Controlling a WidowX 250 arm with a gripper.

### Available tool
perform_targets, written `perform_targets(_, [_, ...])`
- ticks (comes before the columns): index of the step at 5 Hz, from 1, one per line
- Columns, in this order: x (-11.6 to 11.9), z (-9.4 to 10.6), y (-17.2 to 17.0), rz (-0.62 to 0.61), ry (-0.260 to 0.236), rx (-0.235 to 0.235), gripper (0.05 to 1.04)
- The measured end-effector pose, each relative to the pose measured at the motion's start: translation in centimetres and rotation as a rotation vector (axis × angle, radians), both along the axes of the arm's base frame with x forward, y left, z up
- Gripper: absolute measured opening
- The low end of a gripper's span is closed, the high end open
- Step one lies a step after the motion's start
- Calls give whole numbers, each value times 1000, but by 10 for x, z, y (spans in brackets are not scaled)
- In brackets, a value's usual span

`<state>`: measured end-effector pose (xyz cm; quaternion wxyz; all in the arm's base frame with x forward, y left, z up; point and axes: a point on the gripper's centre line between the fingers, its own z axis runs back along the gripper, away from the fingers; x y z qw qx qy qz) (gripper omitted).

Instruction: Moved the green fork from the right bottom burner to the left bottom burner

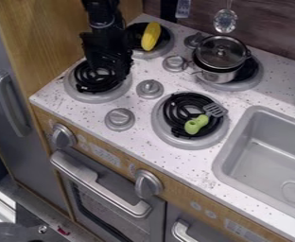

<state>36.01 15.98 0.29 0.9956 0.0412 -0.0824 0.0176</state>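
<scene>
Oven [98, 205], fork [196, 124] on burner [183, 142] near sink rim [224, 158], jaws [110, 71] over left burner [87, 97]

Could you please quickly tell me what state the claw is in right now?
Claw: open or closed cannot be told, black against the left bottom burner's black coil.

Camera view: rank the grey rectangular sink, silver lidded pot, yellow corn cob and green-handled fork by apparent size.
1. Grey rectangular sink
2. Silver lidded pot
3. Yellow corn cob and green-handled fork: too alike to rank; corn lies farther back.
</scene>
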Motion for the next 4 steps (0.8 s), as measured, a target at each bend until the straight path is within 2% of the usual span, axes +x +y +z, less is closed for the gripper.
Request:
perform_targets(1, [-5,-15,-3,0,37,-20,999])
perform_targets(2, [-8,-18,-21,-106,-11,-89,999])
perform_targets(3, [3,10,-32,-170,-65,-51,999])
perform_targets(4, [10,24,-63,-253,-91,-41,999])
